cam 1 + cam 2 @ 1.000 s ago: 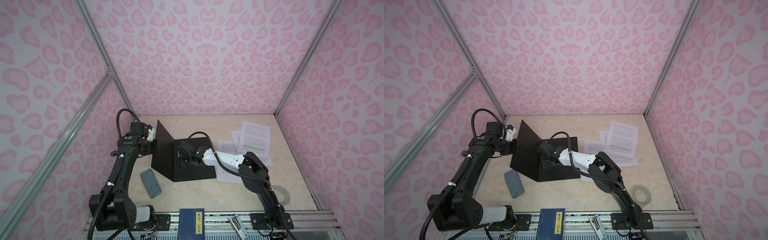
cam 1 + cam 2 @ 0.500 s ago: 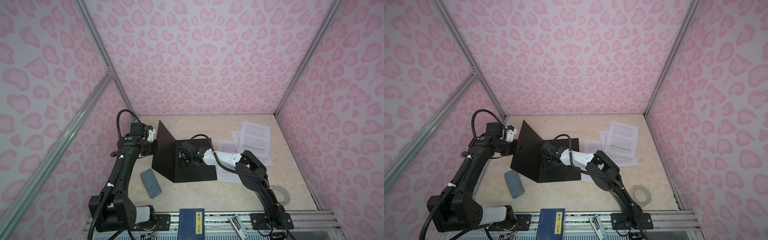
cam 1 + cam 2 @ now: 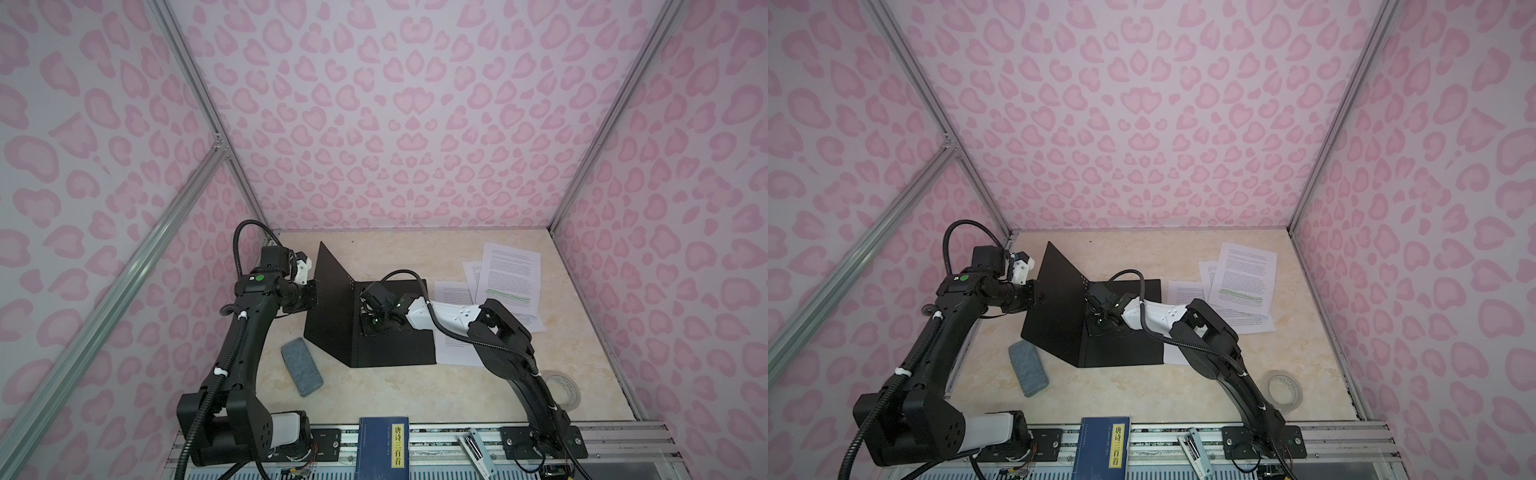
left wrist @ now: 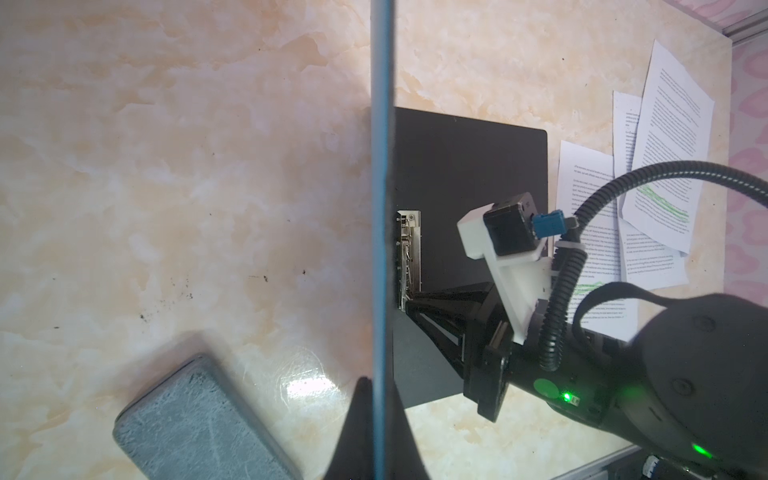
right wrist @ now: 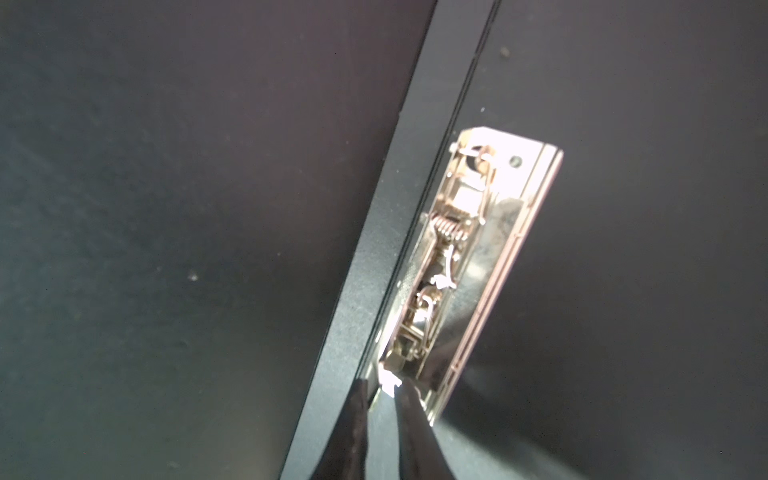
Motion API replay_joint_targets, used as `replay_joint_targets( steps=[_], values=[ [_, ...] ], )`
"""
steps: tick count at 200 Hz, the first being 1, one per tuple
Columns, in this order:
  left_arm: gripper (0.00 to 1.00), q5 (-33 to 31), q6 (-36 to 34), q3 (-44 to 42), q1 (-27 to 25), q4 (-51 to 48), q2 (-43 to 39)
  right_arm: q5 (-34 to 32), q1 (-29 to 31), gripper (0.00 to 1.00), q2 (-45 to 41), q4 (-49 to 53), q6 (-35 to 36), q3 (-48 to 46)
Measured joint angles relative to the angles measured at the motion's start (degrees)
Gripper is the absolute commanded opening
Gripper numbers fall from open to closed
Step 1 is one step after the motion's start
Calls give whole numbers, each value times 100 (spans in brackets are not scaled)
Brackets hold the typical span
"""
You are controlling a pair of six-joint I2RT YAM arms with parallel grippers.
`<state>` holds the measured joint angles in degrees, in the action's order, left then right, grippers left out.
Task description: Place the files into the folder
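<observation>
Top views: thin folder, matt black inside, stands open in an L. One cover is raised, the other lies flat on the beige marble-look tabletop. L gripper is clamped on the raised cover's free edge. R gripper is down by the spine. Vs a sec ago its jaws have drawn in and the arm has barely shifted. Files, three white printed paper sheets w/ green highlights, lie fanned and overlapping just right of the folder, none inside yet.

L wrist: cover seen edge-on, a thin stiff board w/ blue outer face, pinched tight betw. dark fingers. Shiny metal clip sits by the spine.

R wrist: clip is chrome w/ a coil spring. Tapered fingertips flank its bright end tab at a narrow gap and look to touch it. Prob. lifting the clip so sheets can slide under, so still an early step.
</observation>
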<state>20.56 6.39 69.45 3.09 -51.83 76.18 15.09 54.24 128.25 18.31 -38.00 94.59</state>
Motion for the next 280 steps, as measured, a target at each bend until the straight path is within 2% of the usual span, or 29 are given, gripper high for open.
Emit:
replay_joint_targets(
  steps=[61, 131, 200, 280],
  values=[
    [4, -2, 2, -44, 0, -33, -57, 212, -46, 12, 11, -313, -107, -188],
    [4, -15, 2, -44, 0, -59, -66, 507, -146, 0, -11, -702, -323, -472],
    [3, -85, 0, -42, 0, -76, -66, 761, -260, 0, -50, -1088, -396, -745],
    [4, -186, -26, -44, -7, -83, -66, 605, -286, 0, 24, -446, -105, -337]
  ],
)
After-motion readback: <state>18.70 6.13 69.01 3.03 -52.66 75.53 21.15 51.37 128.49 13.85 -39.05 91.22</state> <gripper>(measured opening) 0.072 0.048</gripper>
